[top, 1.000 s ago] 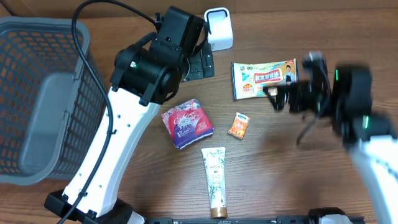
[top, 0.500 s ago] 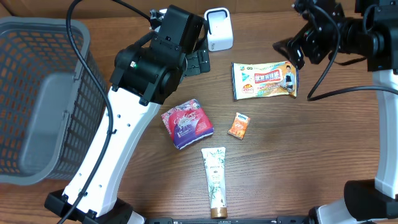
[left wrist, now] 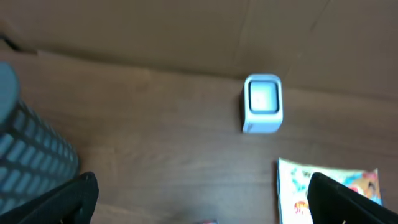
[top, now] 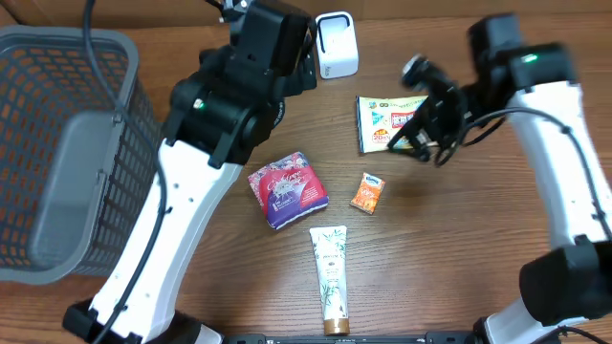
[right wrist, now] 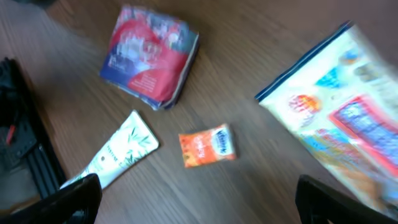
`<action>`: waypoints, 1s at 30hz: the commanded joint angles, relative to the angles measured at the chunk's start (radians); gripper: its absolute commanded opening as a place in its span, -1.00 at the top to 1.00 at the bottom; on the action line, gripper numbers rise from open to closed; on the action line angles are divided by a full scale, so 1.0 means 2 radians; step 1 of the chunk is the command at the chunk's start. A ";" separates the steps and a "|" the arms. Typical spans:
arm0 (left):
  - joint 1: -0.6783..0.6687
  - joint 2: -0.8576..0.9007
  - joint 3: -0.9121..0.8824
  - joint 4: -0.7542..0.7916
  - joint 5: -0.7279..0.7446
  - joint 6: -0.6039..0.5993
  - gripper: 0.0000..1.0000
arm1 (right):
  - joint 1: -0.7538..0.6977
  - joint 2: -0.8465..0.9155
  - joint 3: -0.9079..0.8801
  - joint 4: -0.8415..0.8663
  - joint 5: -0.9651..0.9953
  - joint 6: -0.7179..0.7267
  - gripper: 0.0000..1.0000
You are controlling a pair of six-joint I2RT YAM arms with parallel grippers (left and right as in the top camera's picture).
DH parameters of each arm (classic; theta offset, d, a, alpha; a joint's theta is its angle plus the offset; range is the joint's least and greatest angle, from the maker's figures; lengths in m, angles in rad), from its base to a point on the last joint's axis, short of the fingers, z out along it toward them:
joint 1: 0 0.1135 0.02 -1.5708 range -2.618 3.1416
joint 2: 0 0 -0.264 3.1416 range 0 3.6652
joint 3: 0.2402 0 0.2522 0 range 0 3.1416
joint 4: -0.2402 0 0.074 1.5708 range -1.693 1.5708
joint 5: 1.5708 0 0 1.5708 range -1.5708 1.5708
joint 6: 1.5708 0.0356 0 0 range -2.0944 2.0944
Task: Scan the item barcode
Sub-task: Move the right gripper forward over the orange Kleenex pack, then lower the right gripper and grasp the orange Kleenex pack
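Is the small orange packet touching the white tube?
Apart. The overhead view shows bare table between the orange packet and the white tube.

On the tabletop (top: pixel 459 248) I count six things, one of each kind: one grey mesh basket (top: pixel 24 115), one white scanner box (top: pixel 337 43), one flat printed packet (top: pixel 382 119), one red-and-blue soft pack (top: pixel 287 189), one small orange sachet (top: pixel 368 192) and one pale tube (top: pixel 330 277). The flat printed packet is partly covered from overhead, so I take it as a single one, though I can't be sure.
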 commanded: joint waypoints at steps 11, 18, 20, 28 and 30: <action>-0.003 -0.042 0.002 0.022 -0.056 0.060 -0.99 | 0.132 0.005 -0.060 0.220 0.323 0.045 -1.00; -0.002 -0.042 0.002 0.010 -0.092 0.060 -0.99 | 0.132 0.005 -0.058 0.368 0.294 0.026 -1.00; -0.002 -0.042 0.002 0.002 -0.101 0.060 -0.99 | 0.132 0.005 -0.058 0.345 0.270 -0.013 -1.00; -0.002 -0.043 0.002 -0.024 -0.107 0.068 -0.99 | 0.134 -0.013 -0.060 0.183 0.192 -0.103 -1.00; -0.002 -0.043 0.002 -0.031 -0.109 0.068 -0.99 | 0.131 -0.028 -0.068 0.159 0.172 -0.103 -1.00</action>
